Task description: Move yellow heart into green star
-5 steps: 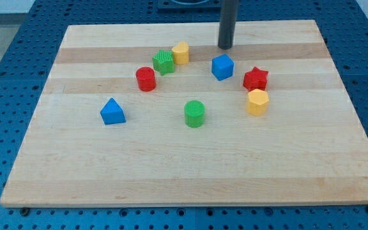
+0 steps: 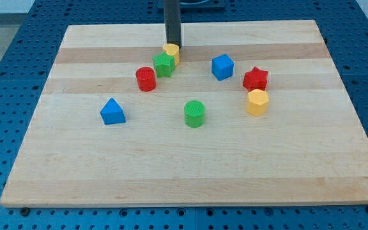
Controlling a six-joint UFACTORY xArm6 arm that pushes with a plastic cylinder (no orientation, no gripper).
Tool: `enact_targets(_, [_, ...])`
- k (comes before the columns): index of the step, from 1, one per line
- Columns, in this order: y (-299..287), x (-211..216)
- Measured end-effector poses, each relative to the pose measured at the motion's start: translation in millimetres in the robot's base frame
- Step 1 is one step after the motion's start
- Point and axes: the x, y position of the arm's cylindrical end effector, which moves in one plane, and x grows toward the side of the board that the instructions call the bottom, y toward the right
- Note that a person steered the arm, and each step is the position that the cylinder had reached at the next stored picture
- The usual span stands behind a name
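Now, a look over the bench [image 2: 190, 172], one line each.

Tip: my tip [image 2: 172, 45], right at the far edge of the yellow heart [image 2: 171, 51], seeming to touch it.

Fingers: none on this arm, only a straight dark rod, so nothing to spread apart or squeeze together.

Yellow heart: on the far part of the bench, a bit left of the middle, pressed up against the green star [image 2: 163, 64].

Green star: just near and left of the heart, touching it or almost.

Red cylinder [image 2: 145, 78]: near and left of the star, close but apart.

Blue cube [image 2: 222, 66]: off to the right of the heart, well apart.

Red star [image 2: 255, 78]: further right, with the yellow hexagon block [image 2: 257, 101] just near of it.

Green cylinder [image 2: 195, 113]: around the middle of the bench, alone.

Blue triangle block [image 2: 112, 111]: on the left, alone.

How the heart will handle: most likely light, hard and smooth, so easy to slide on the wood; likely to spin or slip sideways if pushed off its middle.

Where to push: no grabbing here; best on the far side of the heart, through its middle, toward the star.

How far along: nearly done, maybe done, by the look of the two blocks together.

What could go wrong: a hard push may shove the star away, toward the red cylinder.
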Motion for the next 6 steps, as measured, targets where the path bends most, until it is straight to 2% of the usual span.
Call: enact_targets(6, [-53.9, 4.7])
